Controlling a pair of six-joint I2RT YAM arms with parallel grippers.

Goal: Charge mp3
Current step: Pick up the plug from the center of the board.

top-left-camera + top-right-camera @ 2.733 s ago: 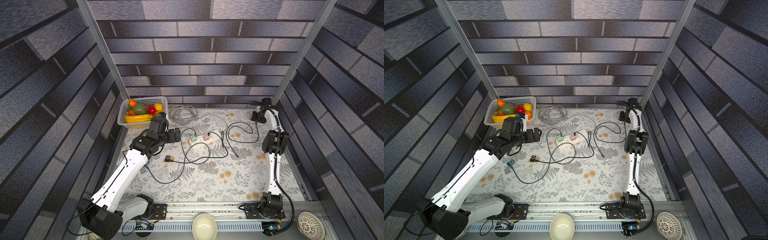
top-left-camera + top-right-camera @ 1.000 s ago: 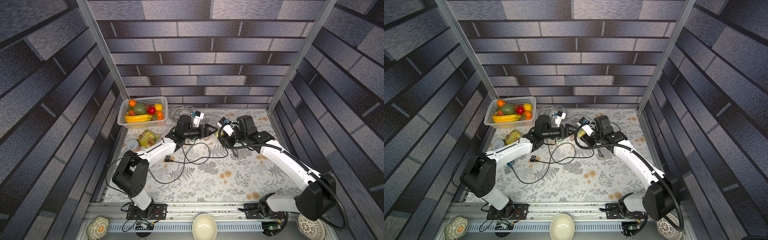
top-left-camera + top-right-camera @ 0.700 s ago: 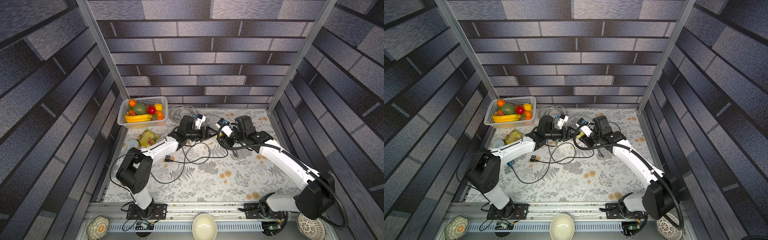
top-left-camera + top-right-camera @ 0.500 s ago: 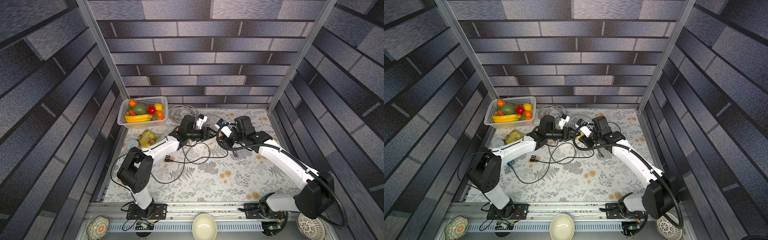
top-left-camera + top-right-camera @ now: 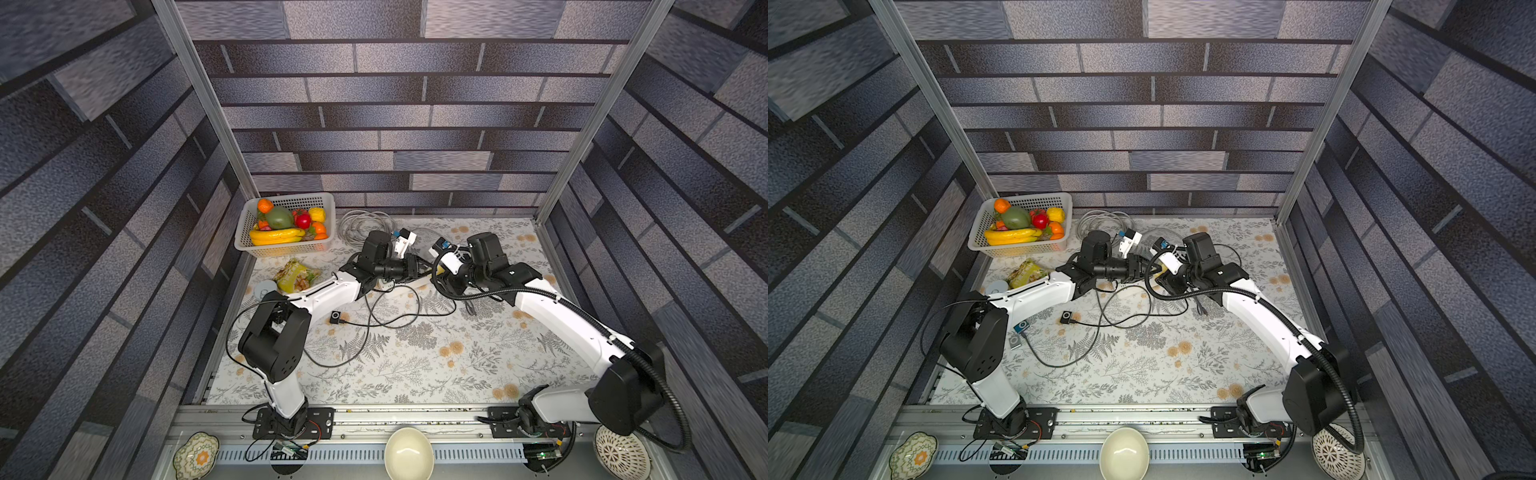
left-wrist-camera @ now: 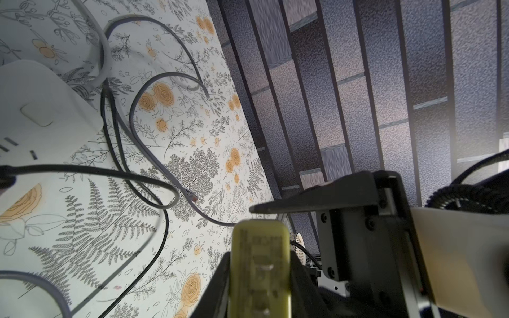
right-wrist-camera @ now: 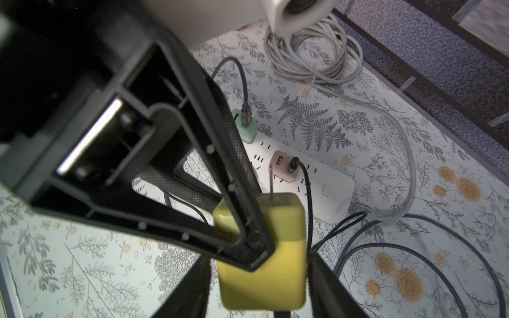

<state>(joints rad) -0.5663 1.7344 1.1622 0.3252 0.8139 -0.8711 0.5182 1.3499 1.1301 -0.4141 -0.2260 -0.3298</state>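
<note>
**Writing.** The yellow charger [image 7: 281, 220] has a printed block on the face seen in the left wrist view, too blurred to read. No brand is legible on the strip [image 7: 327, 179], or on the pink adapter [image 7: 283, 168] and green adapter [image 7: 246, 132] that sit on it.

**Pose.** The left arm [image 5: 320, 293] and right arm [image 5: 557, 311] both reach to the back centre of the cloth [image 5: 415, 365]. Their grippers meet tip to tip above the strip.
- The left gripper [image 6: 260, 278] is clamped on the charger.
- The right gripper [image 7: 259, 291] has its jaws apart, flanking the same charger, with a thin gap on one side.
- The charger is off the cloth, with one prong showing, pointed toward the strip.

**Task item.** The black mp3 [image 5: 336, 316] lies on the cloth just beside the left forearm, with a cable [image 5: 374, 324] attached. In a top view, a blue mp3 [image 5: 1020, 327] lies near the left elbow.
</note>
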